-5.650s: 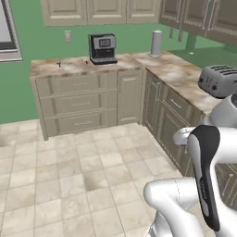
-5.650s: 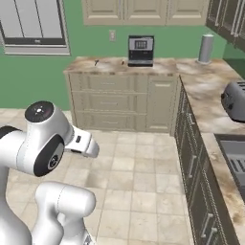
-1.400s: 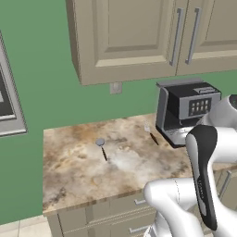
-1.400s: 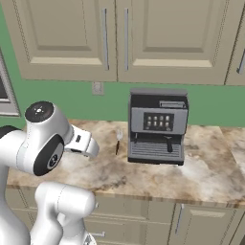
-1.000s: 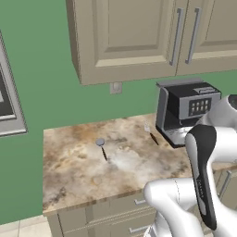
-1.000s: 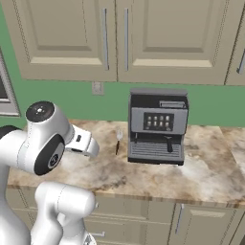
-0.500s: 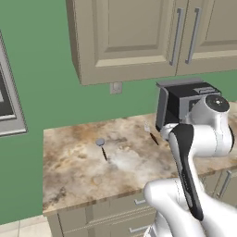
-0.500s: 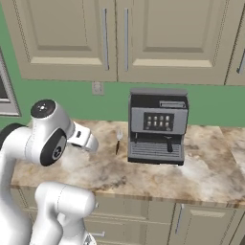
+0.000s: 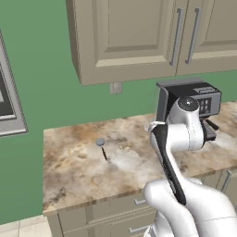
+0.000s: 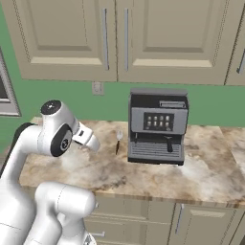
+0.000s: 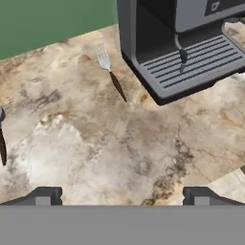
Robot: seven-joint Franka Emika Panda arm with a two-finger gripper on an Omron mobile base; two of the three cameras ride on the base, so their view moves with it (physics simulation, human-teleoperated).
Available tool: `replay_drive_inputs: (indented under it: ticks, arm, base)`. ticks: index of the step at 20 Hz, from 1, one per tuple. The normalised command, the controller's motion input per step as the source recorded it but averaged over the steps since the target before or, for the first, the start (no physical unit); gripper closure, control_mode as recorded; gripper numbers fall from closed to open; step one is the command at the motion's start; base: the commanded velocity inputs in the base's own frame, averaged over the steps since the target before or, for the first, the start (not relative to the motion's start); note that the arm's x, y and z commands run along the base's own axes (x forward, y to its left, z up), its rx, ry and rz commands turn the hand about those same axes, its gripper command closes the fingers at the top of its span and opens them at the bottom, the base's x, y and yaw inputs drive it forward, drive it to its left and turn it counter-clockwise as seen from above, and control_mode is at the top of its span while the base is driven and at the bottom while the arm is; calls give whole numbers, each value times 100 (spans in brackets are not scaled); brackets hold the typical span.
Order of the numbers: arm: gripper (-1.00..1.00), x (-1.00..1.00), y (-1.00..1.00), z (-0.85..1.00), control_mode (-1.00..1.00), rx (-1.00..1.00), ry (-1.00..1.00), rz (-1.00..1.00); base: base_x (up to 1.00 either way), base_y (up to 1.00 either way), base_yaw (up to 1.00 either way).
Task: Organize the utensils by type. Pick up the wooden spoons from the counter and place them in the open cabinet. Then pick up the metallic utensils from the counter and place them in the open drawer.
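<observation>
Fork beside the coffee machine is overlooked by the hand, held above the bench, fingers spread apart, empty.

arm: glossy white rounded shells, fat cylindrical links. black strip runs down the forearm side. round joint cap is dark grey w/ lighter ring, next to the coffee machine. gripper fingertips small, dark grey, blocky.

On the counter, a fork lies beside the coffee machine.
</observation>
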Motion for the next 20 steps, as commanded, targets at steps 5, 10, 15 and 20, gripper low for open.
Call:
replay_drive_inputs:
  ticks: [5, 10, 15, 20]
  arm:
    - [-100, 62, -10, -32, -100, 9, 15, -4]
    - [-100, 53, -12, -37, -100, 1, 13, 1]
    - [-100, 39, -3, -38, -100, -2, 1, 6]
    - [-100, 41, -1, -35, -100, -3, 0, 6]
  base:
    - [0, 0, 0]
    - [0, 0, 0]
    - [0, 0, 0]
    - [0, 0, 0]
